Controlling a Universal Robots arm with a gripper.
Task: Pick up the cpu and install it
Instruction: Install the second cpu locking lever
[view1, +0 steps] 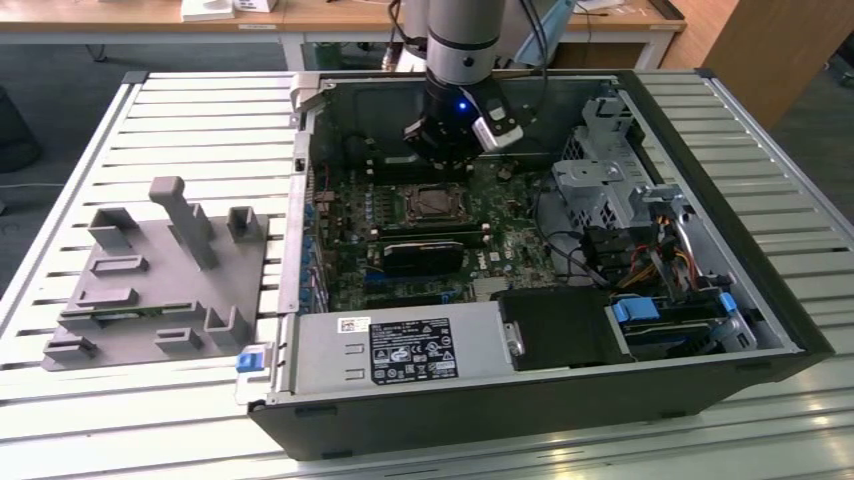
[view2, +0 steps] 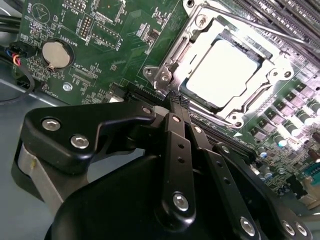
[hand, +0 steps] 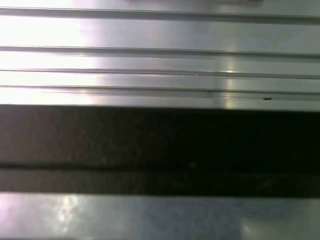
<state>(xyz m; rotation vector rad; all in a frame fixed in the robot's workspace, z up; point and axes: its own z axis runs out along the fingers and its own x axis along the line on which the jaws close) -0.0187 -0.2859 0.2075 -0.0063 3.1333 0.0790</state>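
A slatted table of pale ribbed metal strips (view1: 160, 110) is carrying two things. A grey plastic fixture plate with upright posts (view1: 154, 285) is lying flat near the table's edge at the exterior view's left. Just beside it, an open black computer tower case on its side (view1: 561, 400) is resting across the table's middle, reaching toward the edge at the exterior view's right.

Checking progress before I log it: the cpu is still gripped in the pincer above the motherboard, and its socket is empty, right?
Not quite. The cpu already sits in its socket on the motherboard, as the second wrist view shows. The pincer is shut with nothing between its fingers, beside the socket.
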